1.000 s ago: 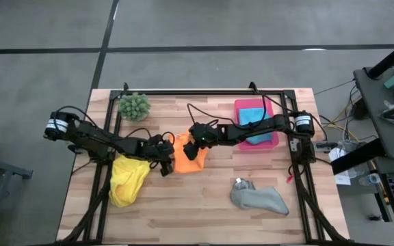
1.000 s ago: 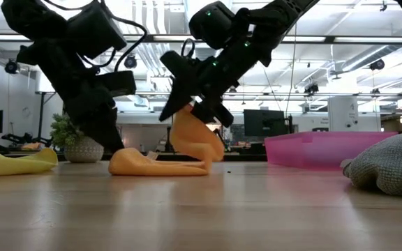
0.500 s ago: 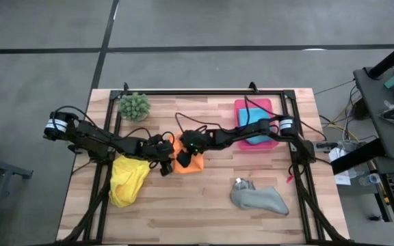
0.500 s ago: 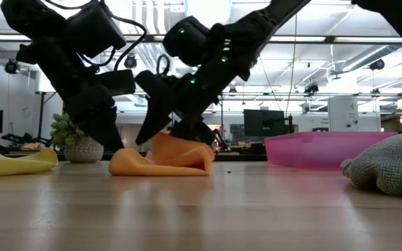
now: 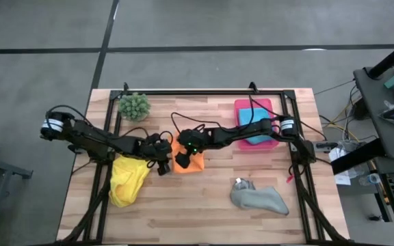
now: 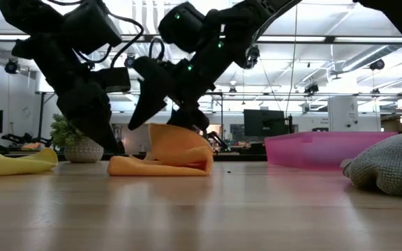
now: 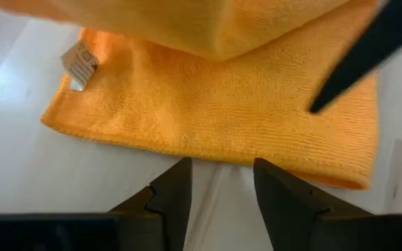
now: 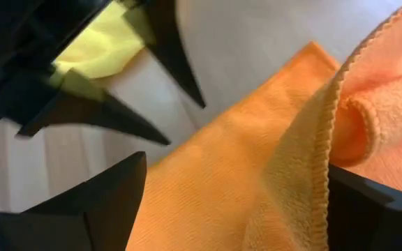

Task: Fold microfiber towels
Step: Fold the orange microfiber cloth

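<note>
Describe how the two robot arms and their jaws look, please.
Both arms are dark, almost black, with thin black cables looping along them. Each has a pale cylindrical joint near its base. The right gripper carries small green lights above it; the left gripper ends in two flat, tapering black jaws.

The whole table (image 5: 204, 198) is seen from straight above in the high view. In the low view, the table top is looked across from its own height, toward the room behind. The orange towel (image 6: 166, 157) in the middle of the table is shared by all four views. It is seen from very near in both wrist views, each looking past its own dark fingers (image 7: 169, 195).
</note>
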